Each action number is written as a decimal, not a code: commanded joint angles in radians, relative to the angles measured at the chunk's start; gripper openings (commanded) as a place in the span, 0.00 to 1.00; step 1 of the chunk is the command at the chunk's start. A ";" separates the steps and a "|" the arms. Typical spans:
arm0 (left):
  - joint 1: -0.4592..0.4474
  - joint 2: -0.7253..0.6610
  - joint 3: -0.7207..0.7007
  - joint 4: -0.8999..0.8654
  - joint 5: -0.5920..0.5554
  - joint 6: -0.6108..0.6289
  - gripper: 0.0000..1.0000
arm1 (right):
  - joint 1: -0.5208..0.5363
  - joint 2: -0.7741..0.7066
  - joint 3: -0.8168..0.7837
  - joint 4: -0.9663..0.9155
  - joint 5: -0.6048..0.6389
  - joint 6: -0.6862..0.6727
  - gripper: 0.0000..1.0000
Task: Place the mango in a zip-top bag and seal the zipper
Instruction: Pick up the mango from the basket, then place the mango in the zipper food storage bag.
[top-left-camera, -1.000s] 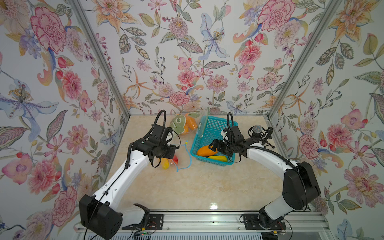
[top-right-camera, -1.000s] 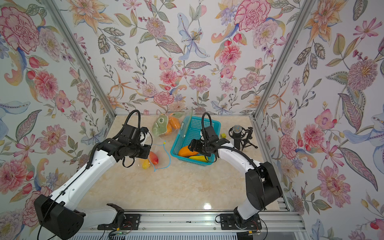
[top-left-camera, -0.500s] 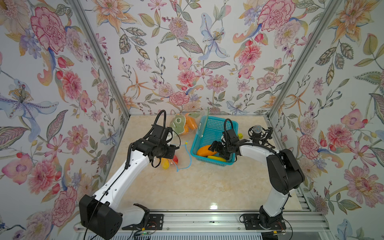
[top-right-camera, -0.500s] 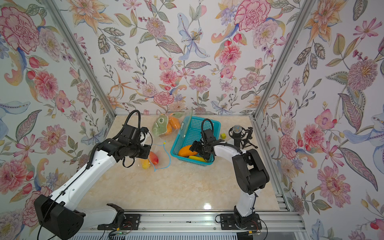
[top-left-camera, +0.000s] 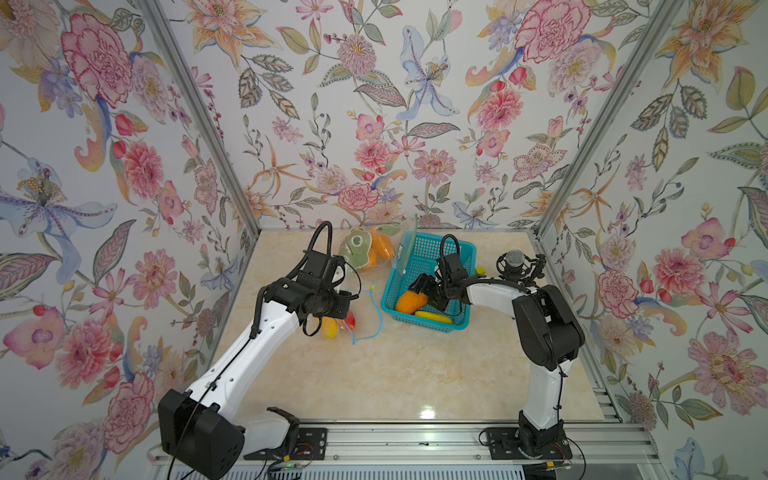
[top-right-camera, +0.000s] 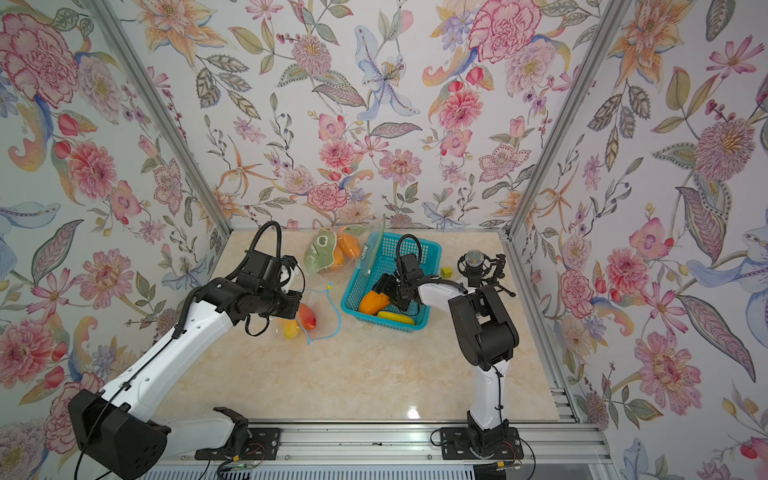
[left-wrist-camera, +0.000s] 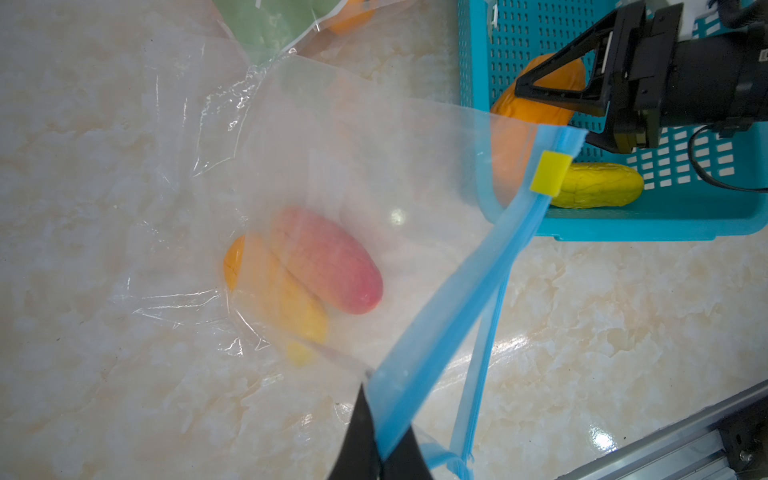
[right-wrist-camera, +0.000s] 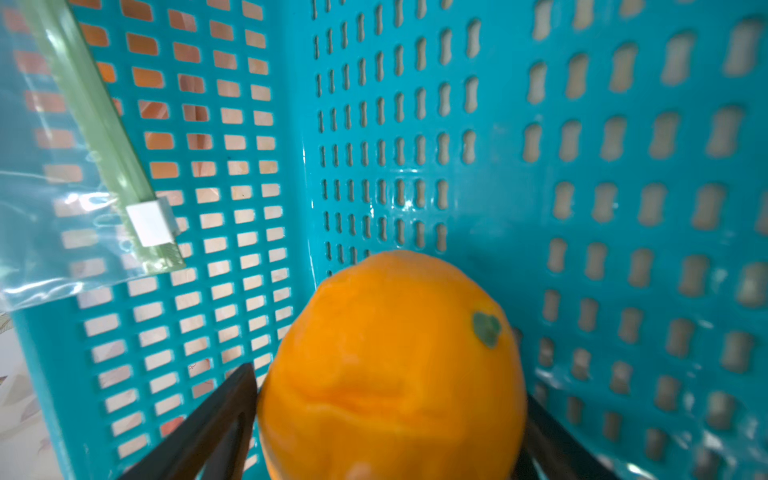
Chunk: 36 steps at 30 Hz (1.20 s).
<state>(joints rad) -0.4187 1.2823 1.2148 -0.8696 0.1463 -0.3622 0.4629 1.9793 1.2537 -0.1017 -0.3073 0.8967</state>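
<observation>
Left gripper (left-wrist-camera: 376, 419): clamped shut on the blue zipper strip (left-wrist-camera: 457, 299) of the zip-top bag (left-wrist-camera: 332, 145), lifting its mouth open to receive fruit.
Right gripper (top-left-camera: 426, 295): jaws spread wide astride the orange mango (right-wrist-camera: 390, 353); possibly touching, but a firm hold cannot be told.
Mango: lies in the teal basket (top-left-camera: 424, 253), not yet bagged.

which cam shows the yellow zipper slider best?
Left wrist: the yellow slider is large and sharp near one end of the blue zipper track. Both top views show only a tiny yellow speck. Right wrist doesn't show it.
</observation>
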 joint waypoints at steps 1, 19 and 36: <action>0.010 -0.024 -0.014 -0.002 -0.020 0.008 0.00 | 0.012 0.021 0.021 0.003 0.011 0.031 0.75; 0.010 0.002 0.081 -0.035 -0.006 -0.002 0.00 | 0.023 -0.407 -0.074 0.001 0.162 -0.130 0.58; 0.009 0.038 0.130 -0.034 0.049 -0.015 0.00 | 0.428 -0.625 -0.224 0.349 0.429 -0.321 0.59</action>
<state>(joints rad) -0.4187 1.3155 1.3094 -0.8902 0.1757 -0.3664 0.8661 1.3346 1.0534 0.1013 0.0425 0.6231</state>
